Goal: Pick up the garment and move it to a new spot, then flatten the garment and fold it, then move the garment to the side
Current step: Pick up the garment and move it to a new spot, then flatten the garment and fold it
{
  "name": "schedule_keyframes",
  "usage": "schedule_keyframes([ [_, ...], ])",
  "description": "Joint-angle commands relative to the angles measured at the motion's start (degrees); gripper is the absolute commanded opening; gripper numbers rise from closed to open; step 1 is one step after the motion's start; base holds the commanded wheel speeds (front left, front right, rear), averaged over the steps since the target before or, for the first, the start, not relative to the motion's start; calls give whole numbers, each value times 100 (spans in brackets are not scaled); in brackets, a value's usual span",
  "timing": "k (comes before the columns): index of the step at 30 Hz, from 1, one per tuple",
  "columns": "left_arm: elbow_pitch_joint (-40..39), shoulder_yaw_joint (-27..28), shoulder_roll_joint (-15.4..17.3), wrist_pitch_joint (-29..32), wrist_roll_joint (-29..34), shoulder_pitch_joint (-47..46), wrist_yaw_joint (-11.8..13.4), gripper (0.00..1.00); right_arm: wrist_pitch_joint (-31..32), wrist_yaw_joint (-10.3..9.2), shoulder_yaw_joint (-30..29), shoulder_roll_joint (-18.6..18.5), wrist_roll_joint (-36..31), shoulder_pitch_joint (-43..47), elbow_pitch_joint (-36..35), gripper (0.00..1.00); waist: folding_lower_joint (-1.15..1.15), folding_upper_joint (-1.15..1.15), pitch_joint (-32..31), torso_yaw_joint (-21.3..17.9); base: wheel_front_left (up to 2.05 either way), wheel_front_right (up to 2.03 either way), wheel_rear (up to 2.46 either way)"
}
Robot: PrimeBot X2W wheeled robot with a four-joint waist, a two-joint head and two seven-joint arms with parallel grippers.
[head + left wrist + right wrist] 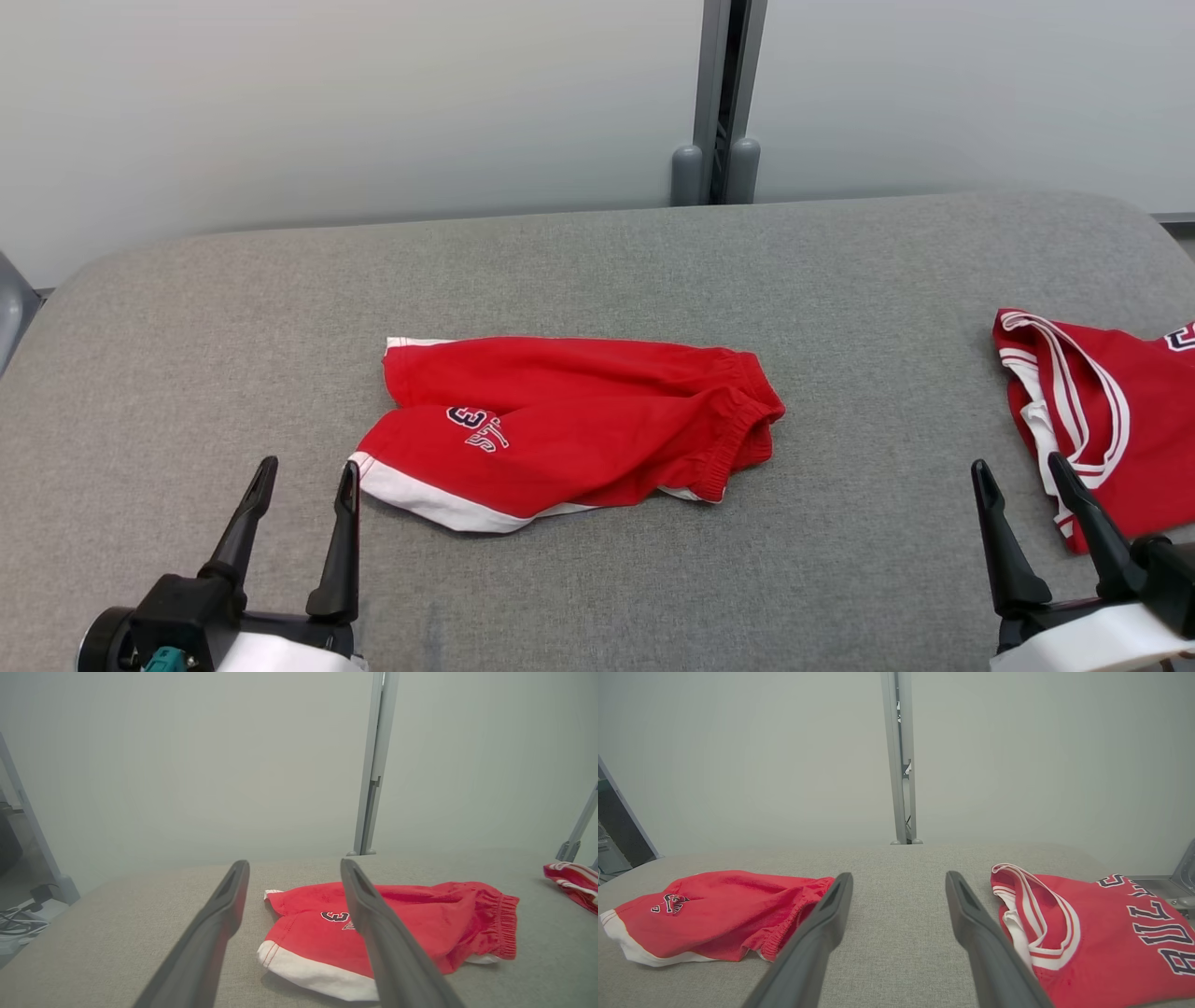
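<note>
One pair of shorts [569, 420], jersey [1101, 942] lettering legible in right wrist view

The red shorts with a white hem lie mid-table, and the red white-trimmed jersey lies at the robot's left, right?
No. The head view shows the red white-trimmed jersey at the robot's right; the red shorts with a white hem do lie mid-table.
</note>
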Motion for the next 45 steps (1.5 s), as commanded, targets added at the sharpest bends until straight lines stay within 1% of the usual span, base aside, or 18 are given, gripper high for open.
schedule_keyframes([
  [1,-30,-4,40,17,-38,64,32,100,43,-4,-26,-5,-42,68,-53,100,0,0,-28,-11,0,0,0],
  [15,-64,-75,64,99,-84,74,65,100,113,-4,-26,30,14,104,-206,100,0,0,-50,-35,0,0,0],
  [38,3,-164,89,42,-123,-133,81,100,80,-4,55,23,64,-47,-115,100,0,0,11,52,0,0,0],
  [42,-3,-187,78,11,-127,-200,77,100,117,-4,169,-34,112,-91,-72,100,0,0,72,109,0,0,0],
  [45,-25,-222,61,-2,-118,-301,50,100,192,-4,441,-139,154,-221,76,100,0,0,199,191,0,0,0],
])
